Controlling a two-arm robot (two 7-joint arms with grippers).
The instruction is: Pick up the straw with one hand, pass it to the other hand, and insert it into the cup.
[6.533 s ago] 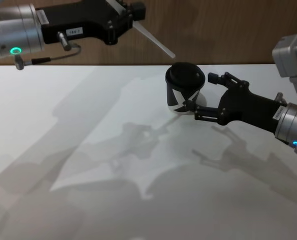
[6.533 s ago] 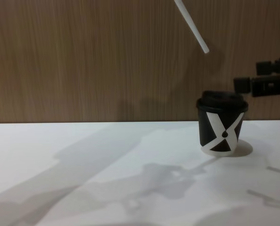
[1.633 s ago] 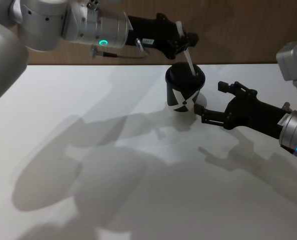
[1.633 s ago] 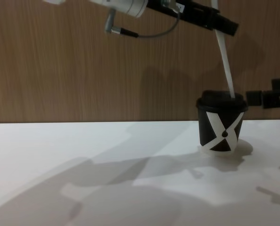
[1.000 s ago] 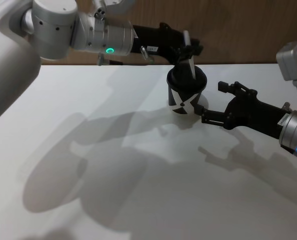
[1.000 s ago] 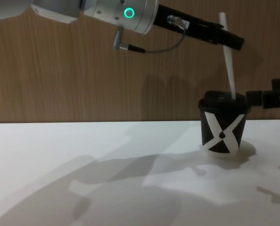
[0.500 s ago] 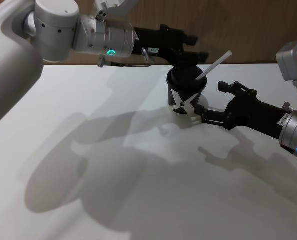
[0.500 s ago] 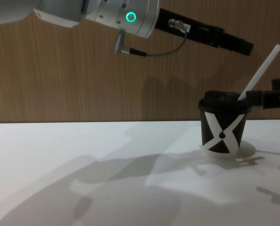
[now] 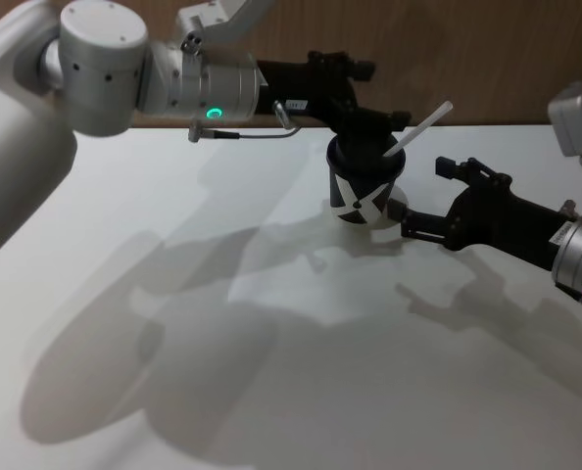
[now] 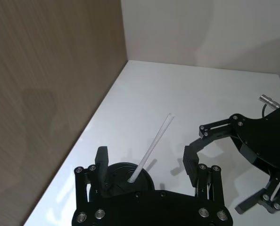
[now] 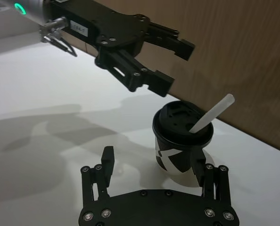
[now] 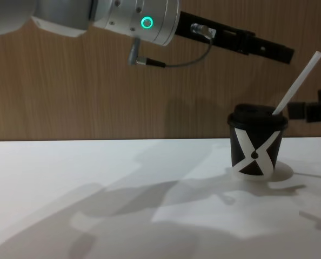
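Head view: cup [image 9: 363,182] is standing upper centre of the frame on the white table [image 9: 271,392]; straw [image 9: 420,128] is sitting in its lid, leaning toward the upper right. Left gripper [image 9: 374,93] is hovering just above and behind the lid, fingers spread, gripping nothing. Right gripper [image 9: 423,199] is waiting just right of the cup, fingers apart, empty.

Left wrist view: straw [image 10: 152,146] is rising from the lid hole between the two open fingers [image 10: 101,162], touching neither.

Right wrist view: cup [image 11: 182,136] is sitting centre right, just beyond the open fingers [image 11: 107,162]; left gripper [image 11: 166,63] is hanging above it.

Chest view: straw [image 12: 296,82] is slanting up toward the right edge of the frame; cup [image 12: 256,143] is standing upright at lower right.

Risk: the tilted straw appears shallowly seated. A finger of either gripper brushing it could lever it out or tip the light cup.
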